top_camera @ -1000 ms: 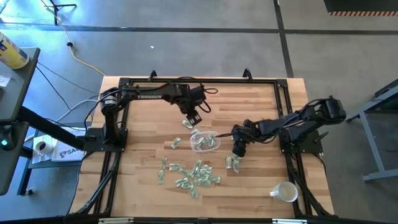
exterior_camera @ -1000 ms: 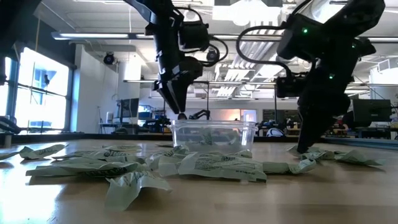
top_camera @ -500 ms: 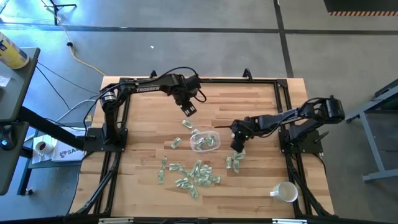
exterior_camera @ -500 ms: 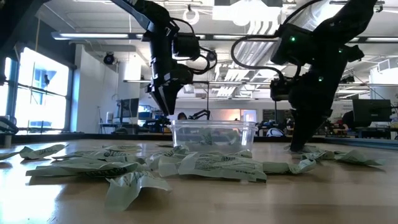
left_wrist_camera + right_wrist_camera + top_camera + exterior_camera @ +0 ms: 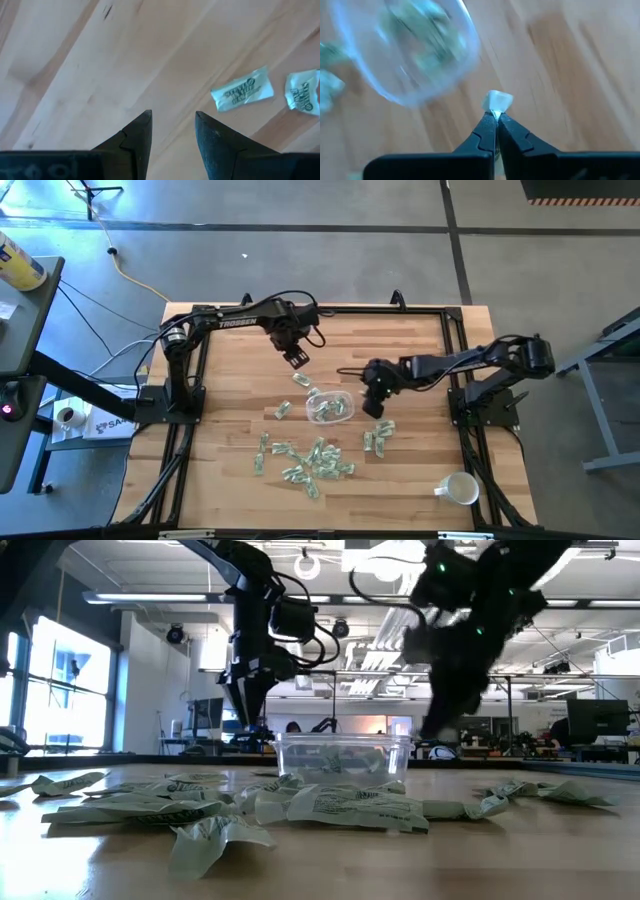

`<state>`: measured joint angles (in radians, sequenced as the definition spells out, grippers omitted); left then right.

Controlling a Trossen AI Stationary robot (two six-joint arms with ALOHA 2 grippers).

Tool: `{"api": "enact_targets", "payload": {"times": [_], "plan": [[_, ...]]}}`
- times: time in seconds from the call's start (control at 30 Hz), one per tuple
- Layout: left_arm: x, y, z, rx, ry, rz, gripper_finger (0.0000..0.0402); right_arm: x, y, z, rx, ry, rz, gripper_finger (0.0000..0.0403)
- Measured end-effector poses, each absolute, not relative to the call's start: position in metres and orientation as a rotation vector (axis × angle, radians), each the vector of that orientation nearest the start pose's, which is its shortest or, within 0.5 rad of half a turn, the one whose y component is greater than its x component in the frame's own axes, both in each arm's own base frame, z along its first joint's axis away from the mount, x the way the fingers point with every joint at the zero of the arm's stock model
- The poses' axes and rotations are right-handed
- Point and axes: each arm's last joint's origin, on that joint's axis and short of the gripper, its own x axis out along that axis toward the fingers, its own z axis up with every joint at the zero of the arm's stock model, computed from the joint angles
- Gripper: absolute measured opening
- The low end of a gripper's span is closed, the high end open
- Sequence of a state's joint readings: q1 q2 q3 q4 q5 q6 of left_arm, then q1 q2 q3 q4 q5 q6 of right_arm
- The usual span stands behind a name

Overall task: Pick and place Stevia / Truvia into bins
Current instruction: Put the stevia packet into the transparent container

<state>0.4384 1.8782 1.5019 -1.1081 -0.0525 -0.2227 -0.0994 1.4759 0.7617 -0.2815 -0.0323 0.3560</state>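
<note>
- Over the counter (image 5: 420, 340) in the high view, right tool (image 5: 372, 406) is hanging just beside the clear bowl (image 5: 329, 406); left tool (image 5: 297, 359) is hovering well behind it. Sachets (image 5: 310, 460) are lying scattered in front of the bowl.
- Low view: bowl is sitting behind the sachet pile.
- Left wrist view: left tool is standing apart, gripping nothing, sachets near.
- Right wrist view: right tool is pinching shut on one sachet (image 5: 496, 101) beside the bowl.
</note>
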Motion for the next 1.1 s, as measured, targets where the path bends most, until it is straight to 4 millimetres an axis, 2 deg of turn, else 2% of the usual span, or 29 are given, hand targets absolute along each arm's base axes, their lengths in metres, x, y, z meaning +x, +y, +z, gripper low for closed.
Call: {"api": "enact_targets", "payload": {"times": [0.17, 0.3, 0.53, 0.77, 0.9, 1.0, 1.1], "plan": [[0.309, 0.143, 0.233, -0.49, 1.379, 0.584, 0.0182, 0.288, -0.027, 0.201, 0.337, 0.875, -0.157, 0.0002], [0.295, 0.134, 0.233, -0.562, 1.296, 0.602, 0.0182, 0.299, -0.027, 0.206, 0.324, 0.862, -0.042, 0.0001], [0.281, 0.12, 0.226, -0.647, 1.196, 0.621, 0.0182, 0.321, -0.024, 0.196, 0.31, 0.876, 0.112, 0.0005], [0.286, 0.099, 0.222, -0.617, 1.213, 0.603, 0.0182, 0.355, -0.02, 0.186, 0.24, 0.885, 0.169, 0.0006], [0.288, 0.093, 0.222, -0.62, 1.212, 0.604, 0.0182, 0.363, -0.021, 0.181, 0.235, 0.904, 0.169, 0.0012], [0.286, 0.093, 0.223, -0.616, 1.208, 0.631, 0.0182, 0.363, -0.022, 0.18, 0.229, 0.907, 0.17, 0.0039], [0.286, 0.094, 0.224, -0.615, 1.204, 0.646, 0.0182, 0.363, -0.022, 0.182, 0.226, 0.904, 0.169, 0.0089]]}}
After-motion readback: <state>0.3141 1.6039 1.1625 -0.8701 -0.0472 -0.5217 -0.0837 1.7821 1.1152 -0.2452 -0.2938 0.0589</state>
